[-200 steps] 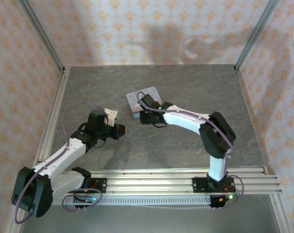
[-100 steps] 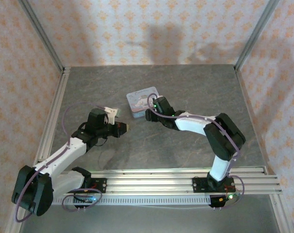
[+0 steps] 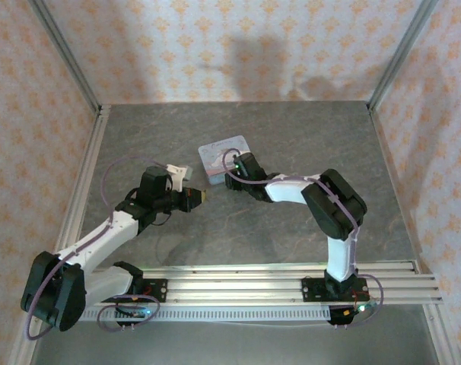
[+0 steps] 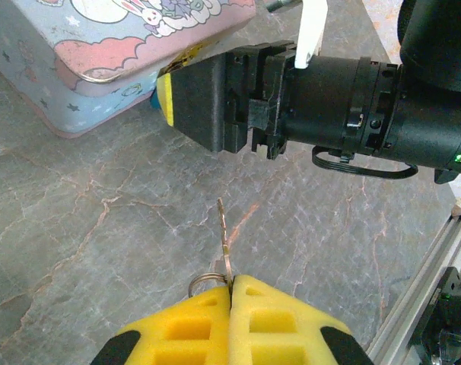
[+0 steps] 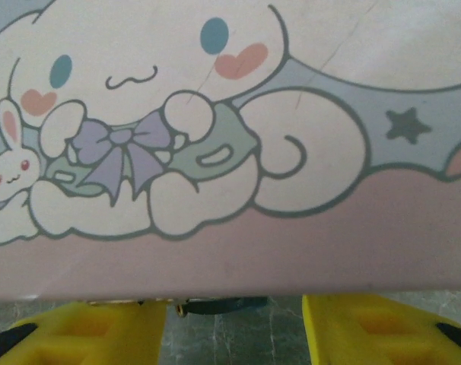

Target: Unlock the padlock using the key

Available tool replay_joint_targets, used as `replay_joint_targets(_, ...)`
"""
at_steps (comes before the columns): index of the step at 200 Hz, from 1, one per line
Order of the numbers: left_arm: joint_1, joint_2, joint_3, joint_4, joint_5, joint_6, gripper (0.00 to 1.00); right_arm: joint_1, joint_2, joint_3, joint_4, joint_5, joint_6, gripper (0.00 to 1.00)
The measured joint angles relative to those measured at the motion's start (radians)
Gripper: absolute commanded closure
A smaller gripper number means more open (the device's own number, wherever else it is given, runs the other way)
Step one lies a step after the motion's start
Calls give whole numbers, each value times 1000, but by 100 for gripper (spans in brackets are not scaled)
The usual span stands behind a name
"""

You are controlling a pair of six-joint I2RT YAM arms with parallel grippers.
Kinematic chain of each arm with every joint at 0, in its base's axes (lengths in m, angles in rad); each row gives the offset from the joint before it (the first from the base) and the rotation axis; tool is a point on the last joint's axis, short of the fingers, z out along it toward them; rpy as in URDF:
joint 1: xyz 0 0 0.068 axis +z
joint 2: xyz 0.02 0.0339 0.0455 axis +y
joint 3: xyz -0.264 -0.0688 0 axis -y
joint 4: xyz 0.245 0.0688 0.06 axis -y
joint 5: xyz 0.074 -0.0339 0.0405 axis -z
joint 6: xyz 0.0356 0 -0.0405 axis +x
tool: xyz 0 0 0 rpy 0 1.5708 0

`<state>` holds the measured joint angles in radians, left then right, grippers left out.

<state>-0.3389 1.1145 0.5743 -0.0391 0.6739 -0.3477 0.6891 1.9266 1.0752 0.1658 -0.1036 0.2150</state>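
Note:
My left gripper (image 4: 232, 280) is shut on the key (image 4: 224, 232), a thin silvery blade pointing away from the pads, with its small ring (image 4: 203, 283) at the left pad. The key hangs above the stone table, short of the right gripper (image 4: 170, 95). In the top view the left gripper (image 3: 198, 196) faces the right gripper (image 3: 229, 176) at the tin's near edge. My right gripper (image 5: 234, 334) is open against the tin. A dark teal sliver of the padlock (image 5: 223, 306) shows between its yellow fingers (image 5: 86, 334), under the tin's edge; most of it is hidden.
The pale blue cartoon-printed tin (image 3: 223, 156) lies mid-table, and its lid (image 5: 230, 137) is close before the right wrist camera. The grey marbled table (image 3: 291, 137) is walled by patterned panels. Aluminium rails (image 3: 253, 285) run along the near edge.
The left gripper has moved right and slightly forward with the key, towards the tin. The right arm has folded in, its gripper staying low at the tin's near edge.

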Motion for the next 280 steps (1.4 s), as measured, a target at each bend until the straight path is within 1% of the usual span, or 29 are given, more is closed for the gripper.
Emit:
replay_joint_targets(56,0,34,3,0,0,9,100,0,47,42,0,-1,-11,58)
replay_joint_targets(74,0,36,3,-1,-1,9,100,0,59,53,0,0,-10,62)
replay_joint_targets(82,0,36,3,-1,-1,10,100,0,61,56,0,0,-11,65)
replay_joint_targets(113,0,36,3,-2,-2,19,100,0,62,71,-8,5,-9,83)
replay_joint_targets(137,0,36,3,-10,-2,33,100,0,62,87,-31,7,-5,91)
replay_joint_targets(197,-7,36,0,-1,0,67,100,0,58,140,-159,-26,31,99)
replay_joint_targets(243,-30,35,-32,19,-1,105,100,0,29,187,-304,-97,78,100)
replay_joint_targets(280,-32,35,-92,79,0,133,100,0,10,240,-407,-164,116,100)
